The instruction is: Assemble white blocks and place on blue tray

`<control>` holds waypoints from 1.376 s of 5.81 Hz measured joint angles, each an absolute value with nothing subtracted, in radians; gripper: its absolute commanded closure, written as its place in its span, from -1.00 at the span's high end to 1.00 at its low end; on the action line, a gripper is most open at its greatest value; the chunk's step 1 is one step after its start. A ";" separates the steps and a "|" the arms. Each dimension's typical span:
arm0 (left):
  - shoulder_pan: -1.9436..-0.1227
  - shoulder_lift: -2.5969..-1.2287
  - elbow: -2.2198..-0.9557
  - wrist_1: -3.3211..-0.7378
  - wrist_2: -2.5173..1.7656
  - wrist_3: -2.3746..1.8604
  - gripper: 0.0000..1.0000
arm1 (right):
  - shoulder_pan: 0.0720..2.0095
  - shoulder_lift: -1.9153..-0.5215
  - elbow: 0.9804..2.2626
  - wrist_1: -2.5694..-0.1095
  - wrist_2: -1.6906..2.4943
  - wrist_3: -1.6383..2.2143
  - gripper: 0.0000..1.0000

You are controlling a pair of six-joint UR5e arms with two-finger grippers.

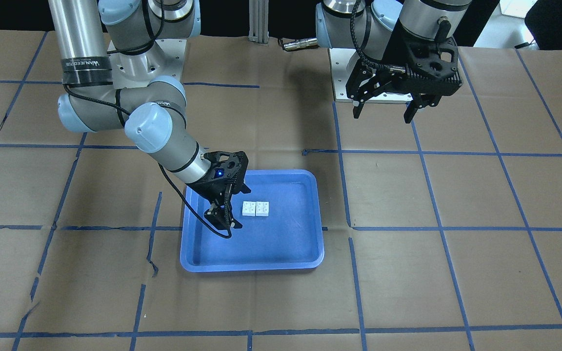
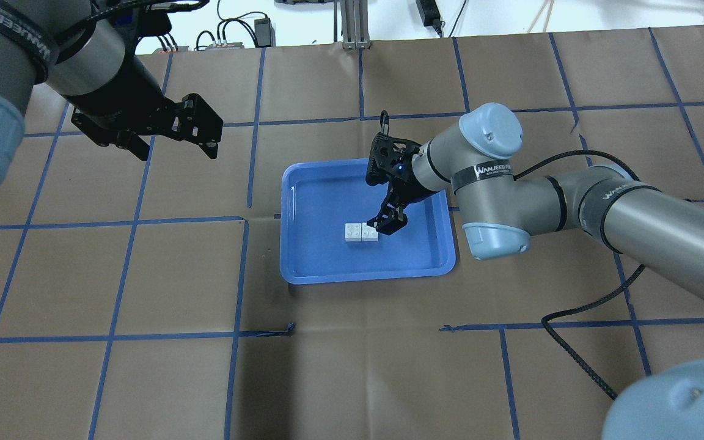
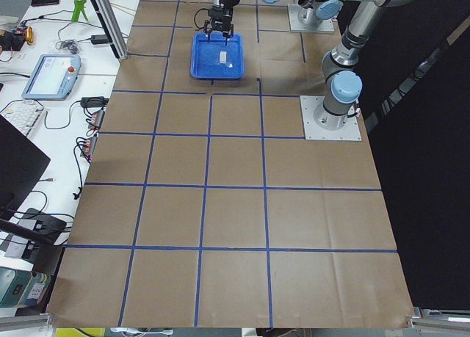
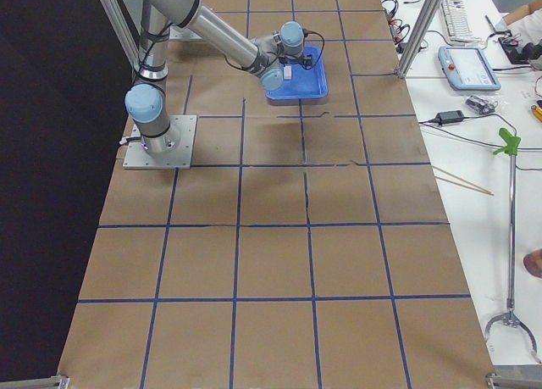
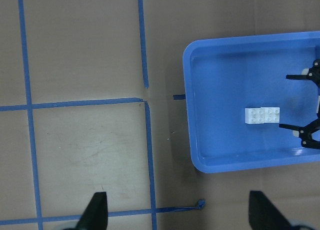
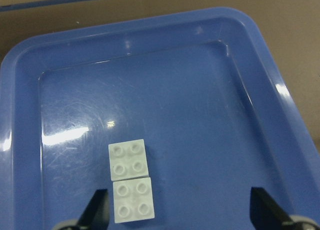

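Right arm stretched forward and low, jaws apart; left arm raised, jaws apart

Bright even overhead light; soft shadows; white glare streaks on blue tray

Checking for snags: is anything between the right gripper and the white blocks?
No. In the left wrist view, only bare blue tray floor separates the right gripper from the white blocks.

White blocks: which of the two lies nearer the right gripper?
The white block on the overhead view's right, just beside the open right gripper. The other white block touches it on the side away from that gripper.
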State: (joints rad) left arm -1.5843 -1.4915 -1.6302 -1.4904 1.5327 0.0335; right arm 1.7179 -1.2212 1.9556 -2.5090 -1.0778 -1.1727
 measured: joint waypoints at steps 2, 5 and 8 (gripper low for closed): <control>-1.584 -1.502 -1.597 -1.528 1.567 0.029 0.98 | 1.690 -1.326 1.850 -2.194 -1.188 -1.105 0.99; -1.583 -1.512 -1.578 -1.544 1.571 0.026 0.98 | 1.633 -1.425 1.771 -2.034 -1.425 -0.724 1.00; -1.582 -1.508 -1.577 -1.545 1.571 0.026 0.99 | 1.545 -1.507 1.658 -1.797 -1.566 -0.310 1.00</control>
State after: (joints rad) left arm -1.5820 -1.5081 -1.5772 -1.5447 1.5709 0.0261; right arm 1.5447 -1.5071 1.6581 -1.7969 -1.5662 -0.3098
